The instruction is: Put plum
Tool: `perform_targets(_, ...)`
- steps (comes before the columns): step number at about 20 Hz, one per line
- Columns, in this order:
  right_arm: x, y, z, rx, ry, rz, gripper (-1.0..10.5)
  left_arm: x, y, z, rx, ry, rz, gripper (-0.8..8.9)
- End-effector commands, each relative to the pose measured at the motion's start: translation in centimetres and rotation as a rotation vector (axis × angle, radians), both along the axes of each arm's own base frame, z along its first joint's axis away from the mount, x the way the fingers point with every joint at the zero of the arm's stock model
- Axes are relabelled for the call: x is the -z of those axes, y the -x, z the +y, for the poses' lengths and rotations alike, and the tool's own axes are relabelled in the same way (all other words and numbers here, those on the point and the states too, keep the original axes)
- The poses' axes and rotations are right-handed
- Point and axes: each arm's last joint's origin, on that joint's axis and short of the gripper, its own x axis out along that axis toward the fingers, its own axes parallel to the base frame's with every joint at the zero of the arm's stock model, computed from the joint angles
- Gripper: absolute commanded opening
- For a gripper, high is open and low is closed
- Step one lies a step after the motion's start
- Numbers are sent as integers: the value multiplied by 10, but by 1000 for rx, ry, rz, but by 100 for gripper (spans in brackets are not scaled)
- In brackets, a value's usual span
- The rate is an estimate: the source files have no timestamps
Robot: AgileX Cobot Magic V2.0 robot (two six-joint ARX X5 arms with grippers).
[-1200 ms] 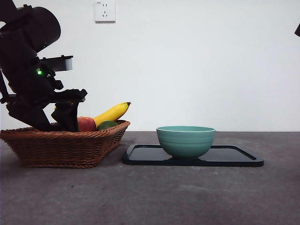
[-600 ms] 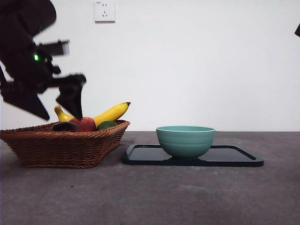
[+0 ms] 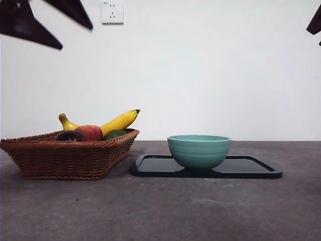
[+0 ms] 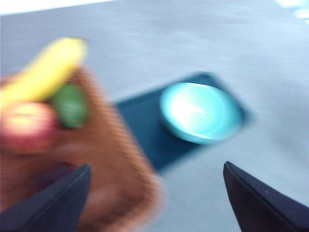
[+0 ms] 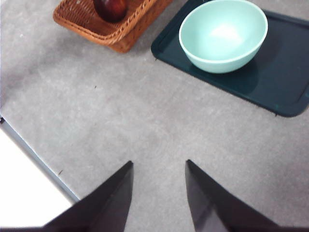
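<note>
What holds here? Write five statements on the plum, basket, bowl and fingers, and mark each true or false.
1. The plum lies in the wicker basket. True.
2. The green bowl holds the plum. False: the bowl shows nothing inside in the right wrist view.
3. The bowl stands on the dark tray. True.
4. The left gripper holds the plum between its fingers. False: they are spread wide with nothing between them, high above the basket.
5. The banana lies on the tray. False: it rests in the basket beside the red apple.
</note>
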Motion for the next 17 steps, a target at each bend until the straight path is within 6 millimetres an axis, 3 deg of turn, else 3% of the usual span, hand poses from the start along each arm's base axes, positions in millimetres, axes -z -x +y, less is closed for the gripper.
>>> perform_targets(1,-2,-1,1,-12,0,-18,172,-10,15,2,88,46,31,436)
perform_targets(7,-2,-1,1,-8,-3,-14,172,0,48,9,243,30,250,436)
perform_targets(17,-2,-1,1,4,-14,-1,172,4,52,11,273,-3,286,436)
